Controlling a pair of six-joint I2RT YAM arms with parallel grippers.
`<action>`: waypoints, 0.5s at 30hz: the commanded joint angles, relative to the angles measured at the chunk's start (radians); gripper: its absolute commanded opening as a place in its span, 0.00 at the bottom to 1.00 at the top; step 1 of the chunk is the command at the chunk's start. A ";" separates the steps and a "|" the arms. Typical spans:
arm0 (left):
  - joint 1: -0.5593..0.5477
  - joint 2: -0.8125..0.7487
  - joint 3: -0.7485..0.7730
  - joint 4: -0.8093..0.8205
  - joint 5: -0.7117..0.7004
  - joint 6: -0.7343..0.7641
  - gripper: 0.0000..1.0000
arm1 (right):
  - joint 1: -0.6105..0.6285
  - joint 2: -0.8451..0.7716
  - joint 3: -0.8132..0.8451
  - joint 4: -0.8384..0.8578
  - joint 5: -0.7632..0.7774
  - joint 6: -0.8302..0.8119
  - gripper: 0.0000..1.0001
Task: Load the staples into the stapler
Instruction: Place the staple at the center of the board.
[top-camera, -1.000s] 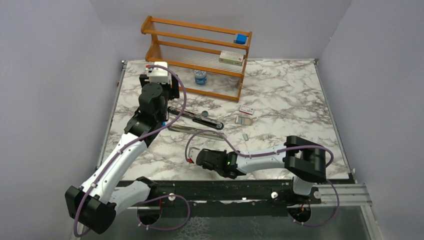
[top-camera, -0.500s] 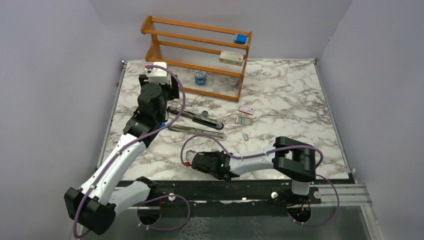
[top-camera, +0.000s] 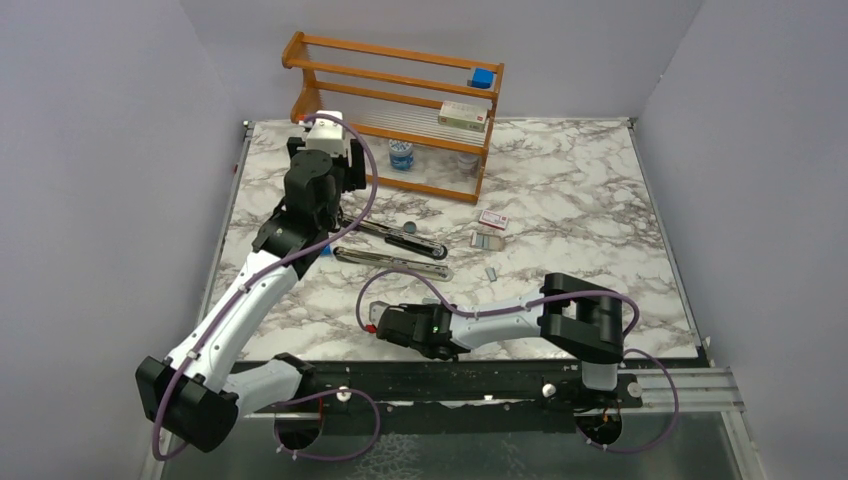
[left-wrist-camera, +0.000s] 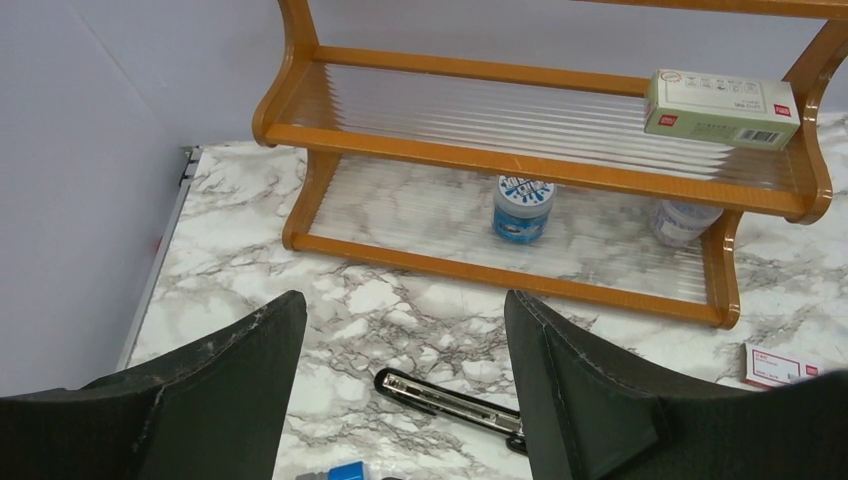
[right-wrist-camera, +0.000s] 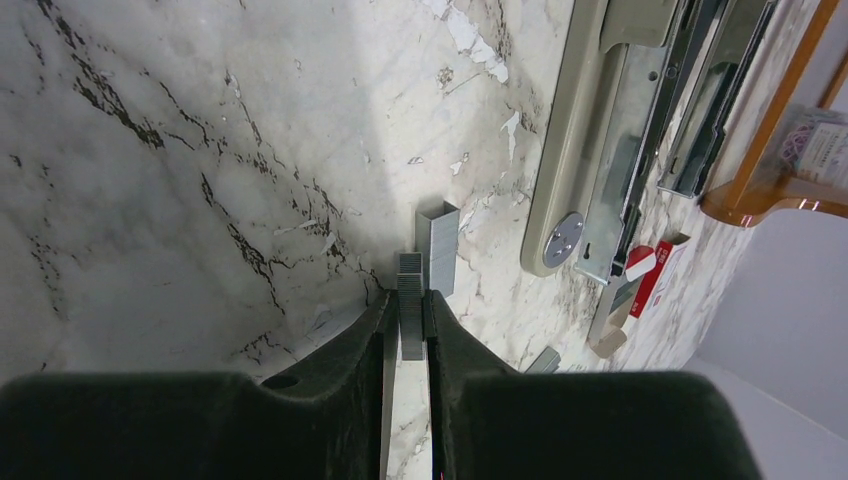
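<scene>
The stapler (top-camera: 392, 245) lies opened flat on the marble, a black bar behind and a silver channel bar in front. It also shows in the right wrist view (right-wrist-camera: 620, 150), and its black end shows in the left wrist view (left-wrist-camera: 450, 395). My right gripper (right-wrist-camera: 408, 300) is shut on a grey strip of staples (right-wrist-camera: 410, 300) low over the table, near the front edge (top-camera: 380, 322). A second strip (right-wrist-camera: 437, 245) lies just past the fingertips. My left gripper (left-wrist-camera: 400, 310) is open and empty above the stapler's left end (top-camera: 322, 190).
A wooden rack (top-camera: 400, 110) at the back holds a blue jar (left-wrist-camera: 522, 208) and a pale box (left-wrist-camera: 722, 108). A red-and-white box (top-camera: 492, 220) with loose strips (top-camera: 487, 240) lies right of the stapler; another small strip (top-camera: 491, 271) lies nearer.
My right gripper has turned a little in place at the table's near side, still holding the strip. My left gripper has shifted a little to the right and farther back.
</scene>
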 joint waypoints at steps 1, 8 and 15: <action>0.000 0.028 0.057 -0.017 0.015 0.002 0.75 | 0.016 0.066 -0.014 -0.109 -0.178 0.059 0.21; 0.000 0.067 0.097 -0.013 -0.003 0.020 0.75 | 0.016 0.072 -0.006 -0.122 -0.197 0.063 0.22; 0.000 0.084 0.104 -0.012 -0.003 0.023 0.75 | 0.016 0.071 -0.007 -0.130 -0.223 0.083 0.24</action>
